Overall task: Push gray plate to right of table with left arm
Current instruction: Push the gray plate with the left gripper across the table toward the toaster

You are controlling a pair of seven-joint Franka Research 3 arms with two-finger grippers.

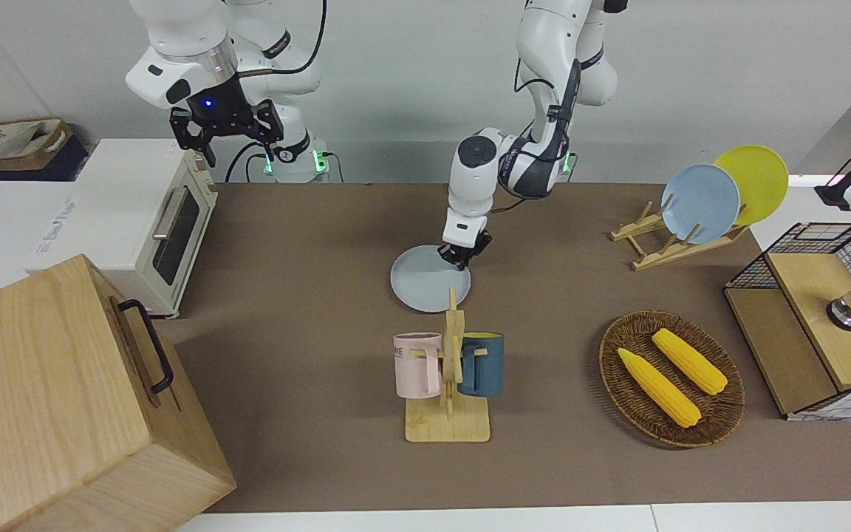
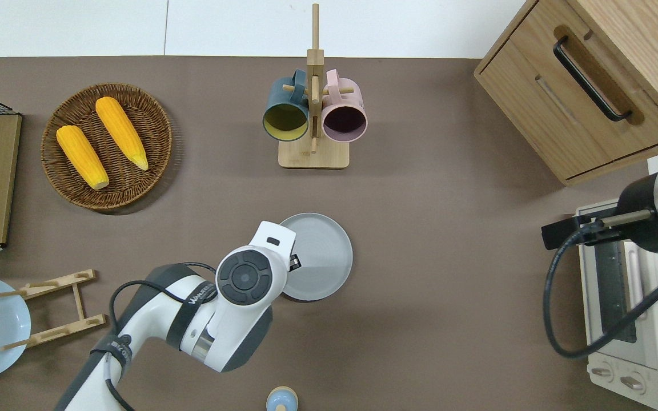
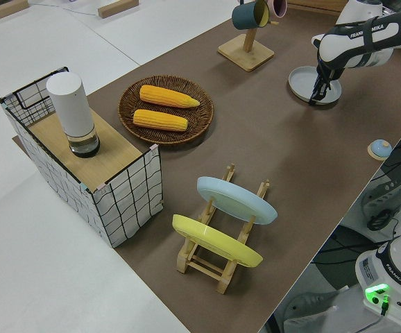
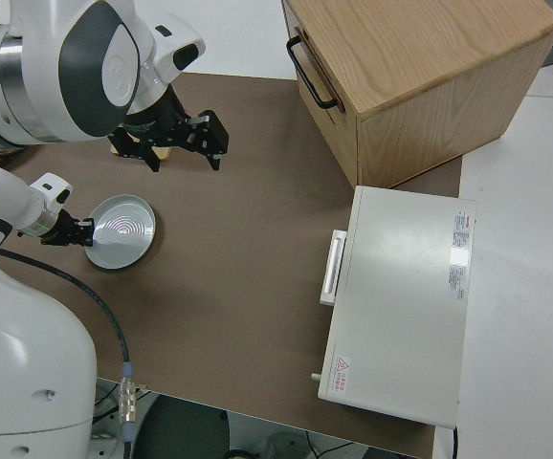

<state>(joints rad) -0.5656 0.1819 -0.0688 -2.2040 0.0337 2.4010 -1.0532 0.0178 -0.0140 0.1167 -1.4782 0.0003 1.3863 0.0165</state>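
At the centre of the front view the left hand sits low at the plate's rim, on the edge toward the left arm's end; whether its fingers are parted or closed I cannot tell. The plate lies flat mid-tabletop, just nearer the robots than the mug rack. A good push stays low and level, pressing through the rim's middle toward the toaster oven so the plate slides without spinning. The right hand is parked, fingers apart.

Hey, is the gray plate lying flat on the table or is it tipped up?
Flat. The gray plate rests on the table with its rim level all round, and the left gripper is down at its edge.
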